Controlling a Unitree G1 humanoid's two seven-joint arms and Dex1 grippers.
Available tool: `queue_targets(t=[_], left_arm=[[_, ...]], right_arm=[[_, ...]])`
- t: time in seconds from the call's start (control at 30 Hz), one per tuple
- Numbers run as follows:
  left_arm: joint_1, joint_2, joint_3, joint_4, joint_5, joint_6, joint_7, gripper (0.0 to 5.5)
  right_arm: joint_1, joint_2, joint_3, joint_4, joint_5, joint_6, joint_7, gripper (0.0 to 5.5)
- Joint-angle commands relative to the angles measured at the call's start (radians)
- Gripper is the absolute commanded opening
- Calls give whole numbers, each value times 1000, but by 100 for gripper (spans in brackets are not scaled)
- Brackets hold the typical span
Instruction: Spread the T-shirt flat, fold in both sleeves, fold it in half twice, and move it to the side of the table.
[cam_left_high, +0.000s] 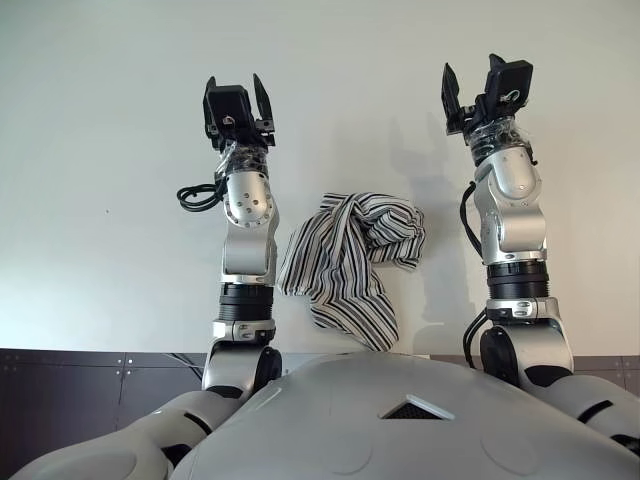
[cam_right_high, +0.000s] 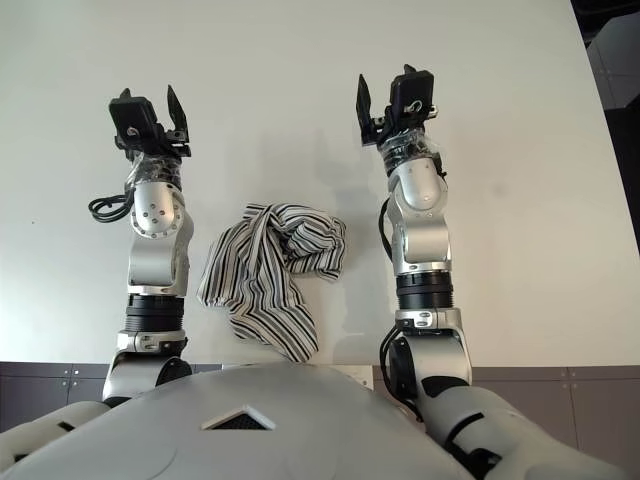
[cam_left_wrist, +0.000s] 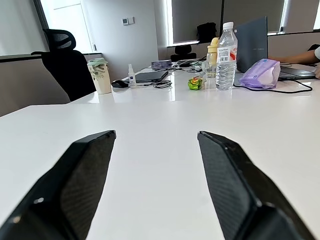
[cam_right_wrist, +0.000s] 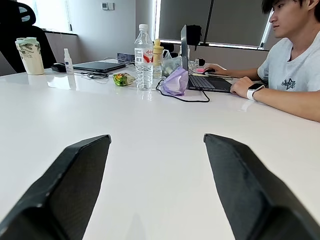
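A black-and-white striped T-shirt (cam_left_high: 350, 265) lies crumpled in a heap on the white table (cam_left_high: 100, 150), close to the near edge and between my two arms. My left gripper (cam_left_high: 237, 97) stands open over bare table, out past the shirt and to its left. My right gripper (cam_left_high: 472, 85) is open too, out past the shirt and to its right. Neither touches the cloth. In the left wrist view the open gripper (cam_left_wrist: 155, 150) has nothing between its fingers (cam_left_wrist: 82, 172), and the right wrist view's gripper (cam_right_wrist: 157, 155) is just as empty.
At the table's far end stand a water bottle (cam_left_wrist: 225, 56), a patterned cup (cam_left_wrist: 100, 75), a laptop (cam_right_wrist: 200, 65), a purple pouch (cam_left_wrist: 258, 74), a small green item (cam_left_wrist: 195, 83) and a black office chair (cam_left_wrist: 67, 62). A person sits at the laptop.
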Motion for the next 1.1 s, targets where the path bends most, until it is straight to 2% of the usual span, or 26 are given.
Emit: queue_targets(t=[0.03,0.17,0.27,0.53,0.7,0.93,1.1], left_arm=[[53,-15,-20,-27,-26,-3,-38,303],[246,-40,-88,-169,-37,-12,-70,303],[329,-28,-149,-287,8,30,-82,303],[267,26,-116,-294,17,71,-113,303],[253,30,-146,-326,13,68,-146,303],[248,66,-154,-326,42,82,-176,303],[241,39,-152,-324,45,98,-152,303]], right_arm=[[21,17,-35,-2,49,-1,5,344],[171,-6,-20,-102,49,-67,50,344],[216,-16,-2,-158,14,-74,44,344],[183,-44,27,-183,-11,-34,71,344],[173,-86,65,-205,-16,-35,143,344],[149,-142,56,-214,32,-1,240,344],[160,-130,63,-222,34,9,241,344]])
